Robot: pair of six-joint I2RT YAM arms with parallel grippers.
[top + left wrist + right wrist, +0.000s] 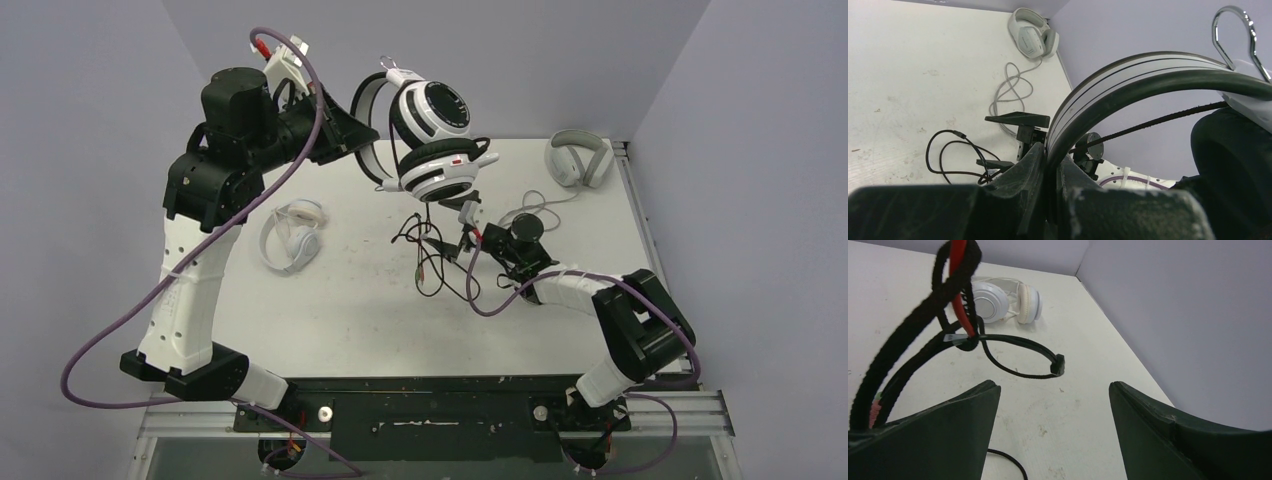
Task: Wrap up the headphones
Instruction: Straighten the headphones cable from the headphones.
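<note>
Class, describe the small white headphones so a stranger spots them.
On the white table, look left, beside the left arm. The small all-white headphones lie flat there; the grey pair sits far right, and the black-and-white headset is held aloft.

The large plastic headset [432, 112] has white ear cups ringed with black stripes and a black braided cable [428, 243]. The small on-ear headphones [291, 236] are all white, the padded over-ear pair [578, 158] light grey, the flat surface [340, 310] scuffed white.
</note>
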